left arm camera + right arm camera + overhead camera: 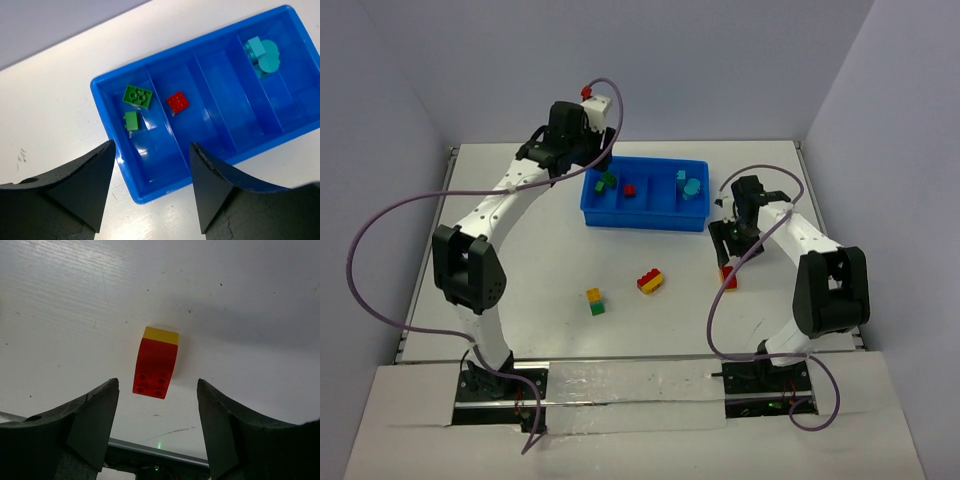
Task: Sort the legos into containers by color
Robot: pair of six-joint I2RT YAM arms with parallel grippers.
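Right wrist view: right hand was noted open and empty, poised over a red-and-yellow brick pair lying on the worktop near the blue tray. Left hand was noted open and empty above the tray end where green legos lay. Risk judged: the pair lay skewed to the jaws, so a corner pinch could twist it free. If left unsplit, one colour would be misfiled.
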